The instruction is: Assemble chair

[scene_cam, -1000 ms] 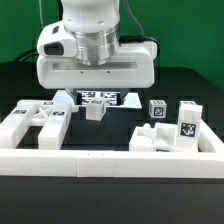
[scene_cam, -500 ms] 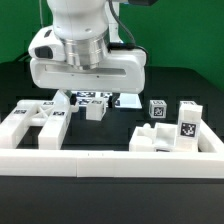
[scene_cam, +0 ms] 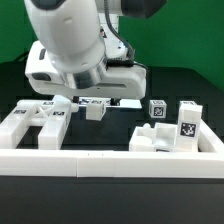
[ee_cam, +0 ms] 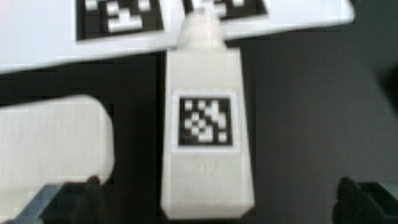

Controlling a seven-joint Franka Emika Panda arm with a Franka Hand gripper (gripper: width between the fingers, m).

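The chair (scene_cam: 38,122) lies as loose white tagged parts on the black tabletop (scene_cam: 105,136). In the exterior view you have a cluster of chunky pieces (scene_cam: 20,126) at that view's left. A small block (scene_cam: 95,111) sits near the middle, just in front of the marker board (scene_cam: 100,99). At that view's right are a cube (scene_cam: 157,108), a taller block (scene_cam: 187,120) and a low piece (scene_cam: 150,140). The long plain rail (scene_cam: 110,162) runs across in front of them all. The arm (scene_cam: 75,45) leans over the middle of the spread, low above the small block. From this side its bulk covers the jaws, so you cannot read their opening here.

The wrist view supplies that. It looks down on a long white part (ee_cam: 206,120) with one tag on its upper face and one end at the marker board (ee_cam: 169,15). Two dark fingertips (ee_cam: 71,200) show, one to each side of that part, each with a clear strip of tabletop between it and the part. Record the jaws as fully spread and holding nothing. A further white piece (ee_cam: 50,140) lies beside the long part, apart from it. Neither view lets you tell how high the fingertips stand above the tabletop.
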